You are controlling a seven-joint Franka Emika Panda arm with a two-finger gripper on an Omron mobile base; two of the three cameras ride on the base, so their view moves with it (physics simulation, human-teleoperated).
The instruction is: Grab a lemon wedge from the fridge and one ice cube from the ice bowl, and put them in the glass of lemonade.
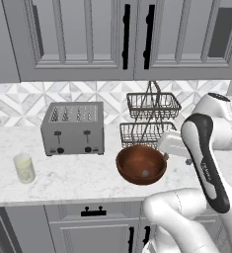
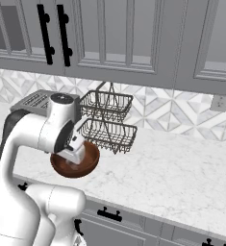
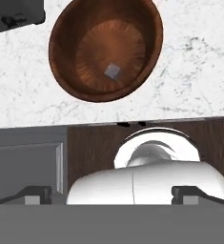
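While our hand hangs above the counter's front edge, we hold nothing — the gripper (image 3: 111, 194) stands wide, its two dark fingertips (image 3: 35, 194) far apart at the bottom of the hand view, and nothing lies between them. Looking down past them we see the grey cabinet front below the counter and, just beyond the edge, the marble counter (image 1: 78, 180).

On that counter, a little back from the edge, sits the ice bowl (image 1: 141, 164), wide, glossy and reddish-brown. One small pale ice cube (image 3: 112, 71) rests on its floor, near the middle. From the right base view our white hand overlaps the bowl's far rim, above it and not touching.

Well to the left, near the front edge, stands the glass of lemonade (image 1: 24, 168), upright, with pale yellow liquid inside.

Farther back — against the patterned tile wall — we see a grey toaster (image 1: 73, 128) on the left and a two-tier wire basket (image 1: 152, 118) directly behind the bowl. Above them hang pale grey cabinets (image 1: 88, 39) with black handles.
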